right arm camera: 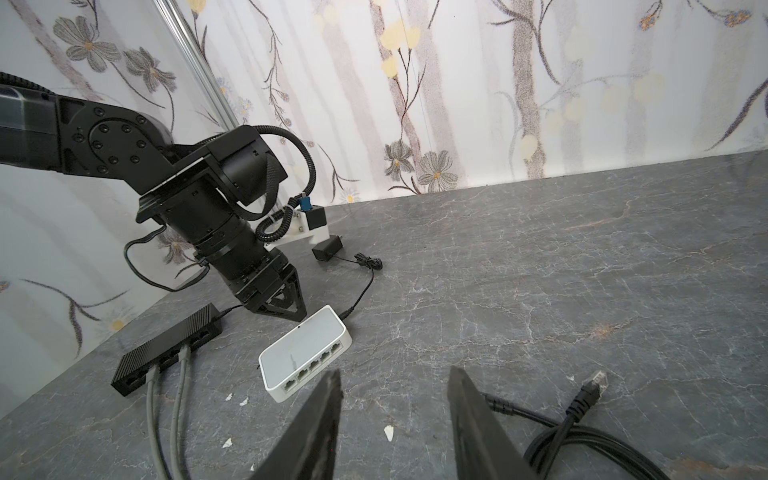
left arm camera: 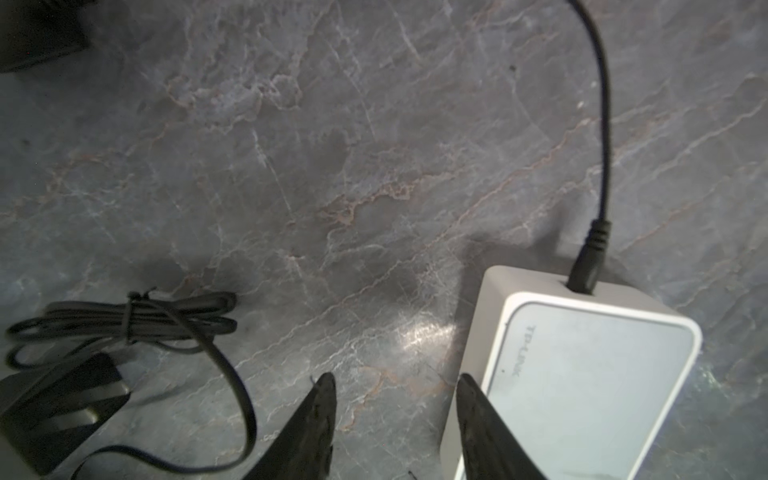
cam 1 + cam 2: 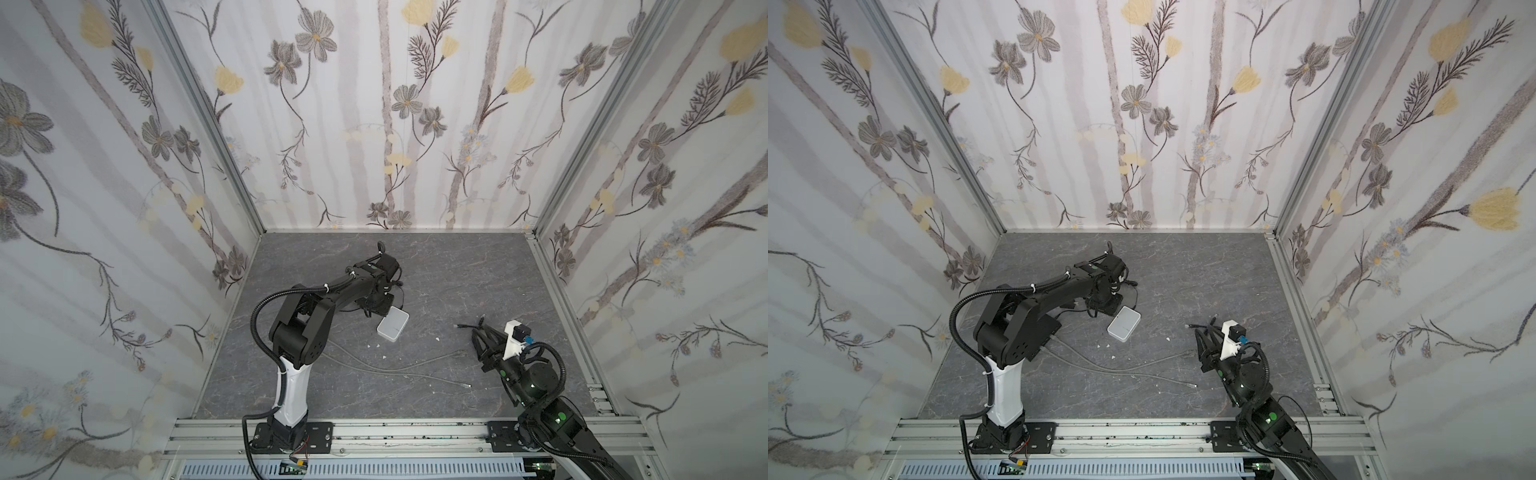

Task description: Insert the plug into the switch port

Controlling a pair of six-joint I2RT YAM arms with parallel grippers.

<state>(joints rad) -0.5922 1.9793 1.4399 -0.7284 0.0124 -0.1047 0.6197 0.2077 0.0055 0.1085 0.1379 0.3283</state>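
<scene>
Two claws, both spread and holding nothing. The left gripper (image 2: 397, 378) hangs tip-down just beside the switch (image 2: 582, 374), one finger crossing its near corner; whether it touches the casing I cannot tell from the wrist view. The plug (image 2: 590, 257), a black moulded barrel with a ribbed strain relief, stands in the switch port (image 2: 579, 286) on a thin side face of the box, so the insertion looks done and the parted jaws read as a release. Its thin rubbery cord (image 2: 602, 124) arcs off across the table (image 2: 332, 166), and beside a blocky black adapter (image 2: 62, 411) the slack is tied in a flat bundle (image 2: 124, 320), likely so it does not drag on the socket. The switch is a flat white plastic box with rounded corners and a matt pale grey top. Its opposite face carries a row of square sockets (image 1: 316, 368), all vacant. The right gripper (image 1: 394, 372) hovers well apart, low over the veined, stone-look surface and pointed at that row, so as not to crowd the left arm. Near it lies a black network lead ending in a clear clip connector (image 1: 596, 380)
</scene>
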